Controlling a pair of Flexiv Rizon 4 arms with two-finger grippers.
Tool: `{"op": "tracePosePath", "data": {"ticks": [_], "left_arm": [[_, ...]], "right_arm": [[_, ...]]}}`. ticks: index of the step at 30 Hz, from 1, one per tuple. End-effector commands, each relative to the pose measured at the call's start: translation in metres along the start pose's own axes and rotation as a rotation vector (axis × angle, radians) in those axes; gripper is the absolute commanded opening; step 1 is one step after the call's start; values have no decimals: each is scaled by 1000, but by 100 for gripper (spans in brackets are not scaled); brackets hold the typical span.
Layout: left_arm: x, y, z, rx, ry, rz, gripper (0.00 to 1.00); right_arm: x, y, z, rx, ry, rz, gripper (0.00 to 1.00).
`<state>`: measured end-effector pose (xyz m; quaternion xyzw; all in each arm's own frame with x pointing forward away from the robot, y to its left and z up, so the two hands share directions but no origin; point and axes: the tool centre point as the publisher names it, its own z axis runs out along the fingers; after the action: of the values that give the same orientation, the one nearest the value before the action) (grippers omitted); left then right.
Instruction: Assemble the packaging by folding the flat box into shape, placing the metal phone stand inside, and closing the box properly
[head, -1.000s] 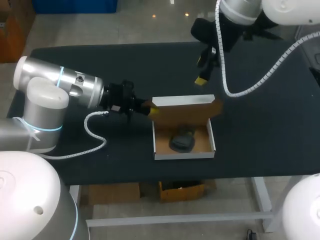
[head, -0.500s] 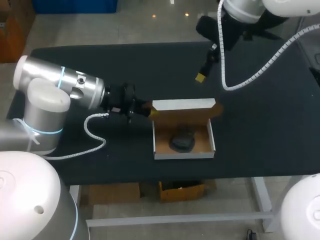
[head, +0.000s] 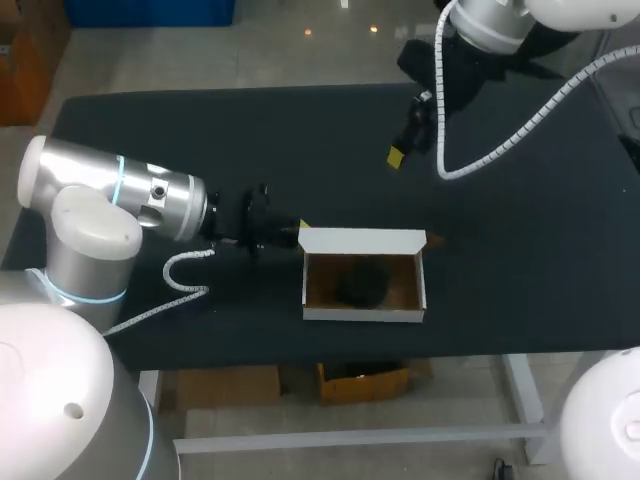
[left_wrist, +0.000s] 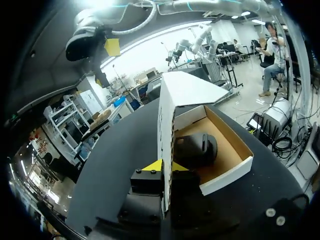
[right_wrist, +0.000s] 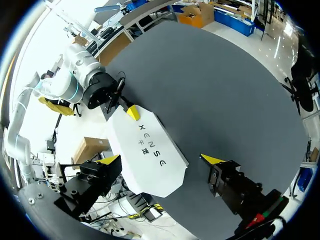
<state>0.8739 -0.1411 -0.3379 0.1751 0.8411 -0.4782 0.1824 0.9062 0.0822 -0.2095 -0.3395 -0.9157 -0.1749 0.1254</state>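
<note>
While my left pincer (head: 298, 232) is clamped on the left end of the lid (head: 362, 240), which stands roughly upright over the box (head: 365, 313) near the counter's (head: 200, 140) front edge, the phone stand (head: 360, 285) lies inside. My right pincer (head: 398, 157), fingers apart, hangs above, well clear. I judge the lid should swing about its hinge, with the free pincer pressing its front edge home.

box: white cardboard box (head: 362, 241), smooth matt paper coat outside, raw brown board inside
stand: dark phone stand (left_wrist: 195, 149), smooth, faint sheen
table: black tabletop (head: 250, 140), matt, cloth-like
arm shell: left arm (head: 130, 190), satin silver metal sleeve, glossy white plastic covers
fingertips: yellow fingertips (left_wrist: 153, 165), matt plastic
cable: white spiral cable wrap (head: 439, 140), shiny plastic
</note>
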Motion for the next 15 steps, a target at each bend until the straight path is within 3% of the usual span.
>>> {"op": "tracePosePath", "data": {"ticks": [1,15], "left_arm": [[15,1,5,-24,-48,15,0],[18,0,7,-53,-65,43,0]], "right_arm": [[-4,-4,2,-8,26,18,100],[-4,-6,2,-12,25,36,100]]}}
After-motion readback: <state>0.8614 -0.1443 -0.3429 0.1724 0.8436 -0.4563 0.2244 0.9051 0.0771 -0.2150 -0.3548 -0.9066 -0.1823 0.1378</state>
